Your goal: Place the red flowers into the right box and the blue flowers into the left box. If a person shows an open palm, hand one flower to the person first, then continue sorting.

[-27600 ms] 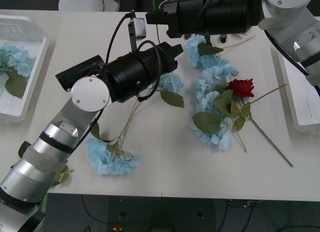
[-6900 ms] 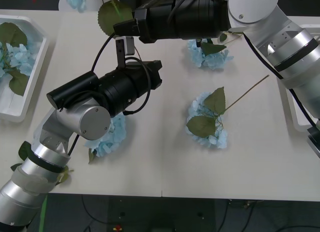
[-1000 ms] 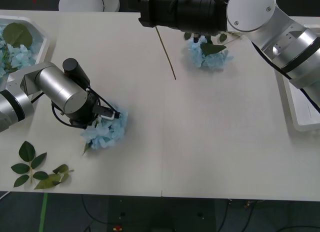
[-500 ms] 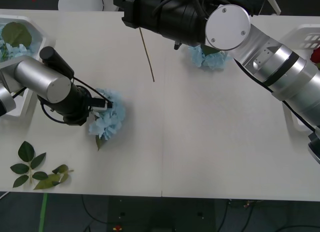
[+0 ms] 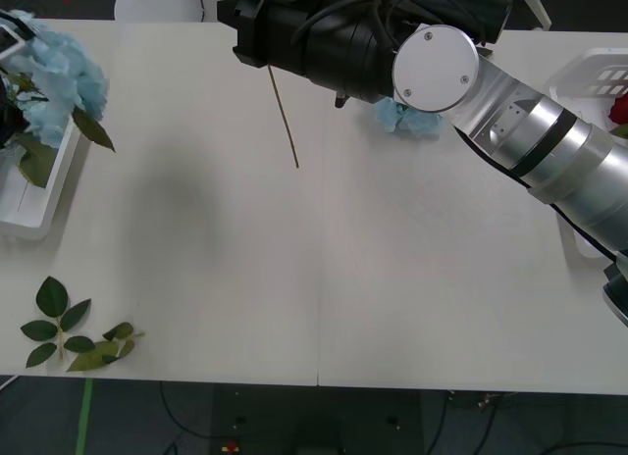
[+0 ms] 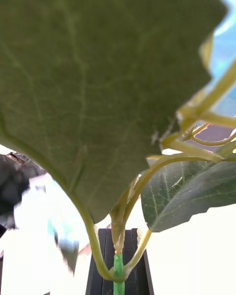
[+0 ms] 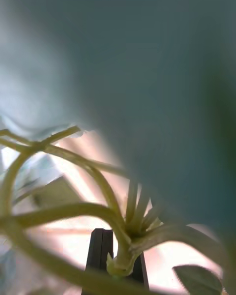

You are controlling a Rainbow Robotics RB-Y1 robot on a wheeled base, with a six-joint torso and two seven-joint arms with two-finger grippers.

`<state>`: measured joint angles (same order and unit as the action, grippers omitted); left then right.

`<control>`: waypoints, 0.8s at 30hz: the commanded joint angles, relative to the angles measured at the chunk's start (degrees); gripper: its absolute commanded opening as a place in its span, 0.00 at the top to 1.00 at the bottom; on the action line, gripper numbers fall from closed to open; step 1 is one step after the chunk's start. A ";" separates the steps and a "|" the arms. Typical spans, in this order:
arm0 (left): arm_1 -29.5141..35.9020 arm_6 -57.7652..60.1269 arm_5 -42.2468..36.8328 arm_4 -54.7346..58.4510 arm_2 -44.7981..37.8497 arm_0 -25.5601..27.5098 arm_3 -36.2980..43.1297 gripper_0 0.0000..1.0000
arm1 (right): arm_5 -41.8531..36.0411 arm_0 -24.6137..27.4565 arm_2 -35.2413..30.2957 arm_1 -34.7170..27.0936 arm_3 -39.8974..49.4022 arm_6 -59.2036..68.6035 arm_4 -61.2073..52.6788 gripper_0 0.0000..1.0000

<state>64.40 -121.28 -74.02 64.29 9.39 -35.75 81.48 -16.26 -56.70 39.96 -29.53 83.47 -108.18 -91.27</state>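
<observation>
At the near left of the tabletop lies a bloomless green leaf sprig. Farther back at the left edge, a blue hydrangea hangs over the left box, a white tray with more blue flowers inside. The left pincer has its black fingers closed on that hydrangea's stem base. At the right edge sits the right box, with a red rose in it. At the far middle the right arm reaches leftward; the right pincer clamps a second hydrangea's stem, which hangs down toward the tabletop. Another blue hydrangea head lies beneath that arm.
</observation>
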 commanded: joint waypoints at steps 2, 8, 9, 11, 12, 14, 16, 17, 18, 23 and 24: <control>4.33 12.39 4.33 -7.86 -4.38 0.68 -3.61 1.00 | 0.61 -0.16 0.11 1.84 1.08 -1.86 -0.40 1.00; 3.98 22.05 11.01 -19.38 -4.29 0.33 -9.85 1.00 | 0.61 -0.16 0.03 1.93 1.08 -1.86 -0.40 1.00; 3.89 23.02 11.18 -20.78 -4.29 0.25 -10.81 1.00 | 0.61 -0.16 0.11 2.02 1.08 -1.86 -0.40 1.00; 3.98 23.02 11.44 -22.98 -3.94 0.25 -11.96 1.00 | 0.70 -0.16 0.03 2.02 1.08 -1.86 -0.40 1.00; 4.07 22.84 11.71 -24.21 -2.97 0.25 -12.40 1.00 | 0.61 -0.16 0.11 2.02 1.08 -1.86 -0.40 1.00; 4.42 22.76 11.71 -25.27 -1.74 0.68 -12.66 1.00 | 0.70 -0.16 0.11 2.02 1.08 -1.86 -0.40 1.00; 5.03 22.76 11.62 -26.85 -0.51 1.56 -12.75 1.00 | 0.61 -0.16 0.03 2.02 1.08 -1.86 -0.40 1.00; 5.56 22.76 11.62 -27.29 -0.42 2.62 -12.75 1.00 | 0.61 -0.16 0.03 2.02 1.08 -1.86 -0.40 1.00; 5.65 22.58 11.71 -27.38 -0.42 3.41 -12.75 1.00 | 0.70 -0.16 0.11 2.02 1.08 -1.86 -0.40 1.00; 6.26 18.45 12.85 -27.02 -0.42 7.72 -12.22 1.00 | 0.70 -0.16 0.03 2.02 1.08 -1.86 -0.40 1.00; 6.35 18.01 13.55 -27.02 -0.42 8.59 -12.22 1.00 | 0.70 -0.16 0.03 2.02 1.08 -1.86 -0.40 1.00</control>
<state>66.60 -98.59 -62.41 37.81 8.70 -30.74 68.59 -16.24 -56.69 39.96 -28.93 83.47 -108.18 -91.27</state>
